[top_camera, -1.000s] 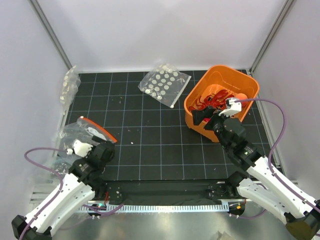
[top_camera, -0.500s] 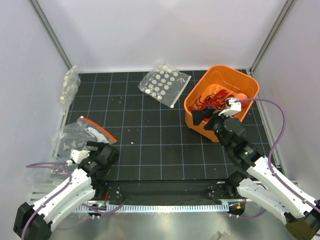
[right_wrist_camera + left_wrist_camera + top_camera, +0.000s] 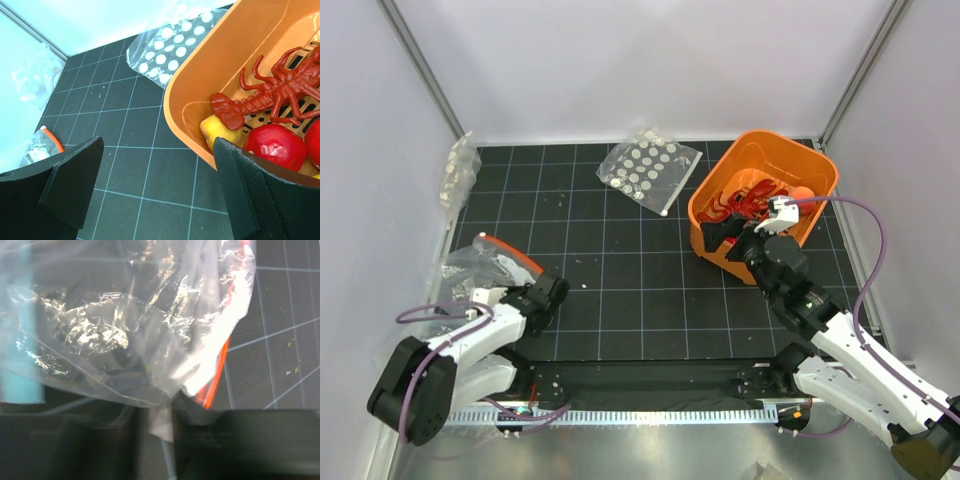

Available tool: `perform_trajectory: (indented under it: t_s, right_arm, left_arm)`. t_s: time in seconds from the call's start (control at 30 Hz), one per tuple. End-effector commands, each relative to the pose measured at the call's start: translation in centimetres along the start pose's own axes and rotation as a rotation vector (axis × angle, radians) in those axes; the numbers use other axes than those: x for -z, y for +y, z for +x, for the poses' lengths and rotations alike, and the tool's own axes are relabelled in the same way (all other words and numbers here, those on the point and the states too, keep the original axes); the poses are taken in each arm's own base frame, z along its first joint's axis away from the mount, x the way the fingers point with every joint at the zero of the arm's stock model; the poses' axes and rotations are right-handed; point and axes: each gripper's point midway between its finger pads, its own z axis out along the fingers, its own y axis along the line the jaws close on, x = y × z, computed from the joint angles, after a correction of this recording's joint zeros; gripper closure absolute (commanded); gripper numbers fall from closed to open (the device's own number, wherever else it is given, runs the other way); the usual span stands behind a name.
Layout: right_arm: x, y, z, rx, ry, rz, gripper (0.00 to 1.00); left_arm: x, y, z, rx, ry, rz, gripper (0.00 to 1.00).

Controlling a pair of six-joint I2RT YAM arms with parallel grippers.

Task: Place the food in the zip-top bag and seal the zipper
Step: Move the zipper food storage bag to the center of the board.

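Note:
The zip-top bag (image 3: 480, 265) lies crumpled at the near left of the mat, its orange-red zipper (image 3: 520, 262) along the right edge. My left gripper (image 3: 548, 295) is at the bag's near right corner. In the left wrist view the clear film (image 3: 125, 325) hangs down into the narrow gap between my dark fingers, and the zipper (image 3: 215, 375) shows just beside them. The food (image 3: 745, 195), a red long-legged piece (image 3: 280, 90) with red balls (image 3: 277, 145), lies in the orange basket (image 3: 820, 165). My right gripper (image 3: 725, 235) hangs open over the basket's near left wall (image 3: 157, 150).
A clear bag with rows of white discs (image 3: 648, 168) lies at the back middle. Another clear bag (image 3: 460, 175) leans at the far left wall. A yellow piece (image 3: 220, 131) sits in the basket under the red one. White walls and metal posts enclose the mat.
My left arm lowered and turned its gripper at the bag's near right corner and the jaws closed in from wide open onto the film. The right arm barely moved.

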Motion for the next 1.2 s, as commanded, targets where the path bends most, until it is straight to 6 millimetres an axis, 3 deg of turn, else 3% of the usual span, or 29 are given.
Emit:
perform_trajectory:
  t_s: [0.0, 0.03, 0.1, 0.17, 0.2, 0.33, 0.37, 0.43, 0.5, 0.53, 0.6, 0.67, 0.7, 0.73, 0.77, 0.8, 0.87, 0.97, 1.07, 1.17]
  right_arm:
    - [-0.1, 0.8, -1.3, -0.011, -0.05, -0.028, 0.01]
    - [-0.1, 0.8, -1.3, -0.009, -0.049, -0.03, 0.0]
    - [-0.1, 0.9, -1.5, -0.009, -0.053, -0.03, 0.0]
    - [-0.1, 0.8, -1.5, -0.009, -0.054, -0.027, 0.0]
    - [-0.1, 0.9, -1.5, -0.009, -0.052, -0.03, 0.0]
    - [0.0, 0.7, -1.6, -0.008, -0.059, -0.021, 0.0]
    - [0.0, 0.7, -1.7, -0.006, -0.062, -0.021, 0.0]
    - [0.0, 0.6, -1.7, -0.005, -0.06, -0.018, 0.0]
    - [0.0, 0.5, -1.7, -0.003, -0.063, -0.011, 0.0]
    - [0.0, 0.5, -1.8, -0.002, -0.065, -0.01, 0.0]
    - [-0.1, 0.4, -1.7, 0.0, -0.063, -0.004, 0.0]
    - [-0.2, 0.2, -1.7, 0.002, -0.064, 0.005, 0.0]
    - [-0.2, 0.2, -1.6, 0.005, -0.061, 0.005, 0.0]
    - [-0.3, 0.2, -1.4, 0.006, -0.057, 0.007, 0.0]
    - [-0.4, 0.2, -1.4, 0.007, -0.056, 0.006, 0.0]
    - [-0.4, 0.2, -1.4, 0.007, -0.055, 0.006, 0.0]
    - [-0.6, 0.2, -1.1, 0.009, -0.046, 0.008, 0.0]
    - [-0.9, 0.2, -0.7, 0.014, -0.034, 0.007, 0.0]
    - [-1.2, 0.2, -0.4, 0.017, -0.022, 0.015, 0.0]
    - [-1.5, 0.1, -0.1, 0.023, -0.013, 0.023, 0.0]
  left_arm:
    - [0.1, -4.6, -0.4, 0.073, -0.046, 0.061, 0.83]
    - [0.2, -5.1, -0.4, 0.026, -0.045, 0.066, 1.0]
    - [1.0, -7.7, 0.1, -0.1, -0.004, 0.103, 1.0]
    - [2.3, -9.5, 2.2, -0.189, 0.127, 0.138, 1.0]
    - [3.2, -11.2, 2.6, -0.249, 0.174, 0.181, 1.0]
    - [7.6, -14.4, 6.6, -0.367, 0.465, 0.386, 1.0]
    - [9.9, -15.8, 8.1, -0.362, 0.574, 0.485, 1.0]
    - [13.1, -17.1, 9.1, -0.441, 0.667, 0.613, 1.0]
    - [17.6, -17.6, 10.6, -0.525, 0.852, 0.757, 1.0]
    - [20.4, -18.5, 10.7, -0.581, 0.913, 0.872, 1.0]
    - [24.2, -18.2, 10.7, -0.635, 1.032, 0.99, 1.0]
    - [26.3, -17.7, 9.6, -0.673, 1.037, 1.056, 0.89]
    - [26.2, -17.6, 9.1, -0.677, 1.003, 1.059, 0.67]
    - [26.1, -17.2, 8.6, -0.692, 0.975, 1.049, 0.5]
    - [24.5, -15.9, 8.2, -0.733, 0.926, 0.972, 0.33]
    - [24.1, -15.9, 6.6, -0.722, 0.869, 0.97, 0.01]
    - [21.6, -14.9, 4.7, -0.748, 0.74, 0.887, 0.0]
    - [20.3, -14.2, 2.6, -0.754, 0.642, 0.891, 0.0]
    - [20.2, -14.0, 2.7, -0.784, 0.63, 0.91, 0.0]
    - [20.4, -14.4, 4.1, -0.854, 0.659, 0.904, 0.0]
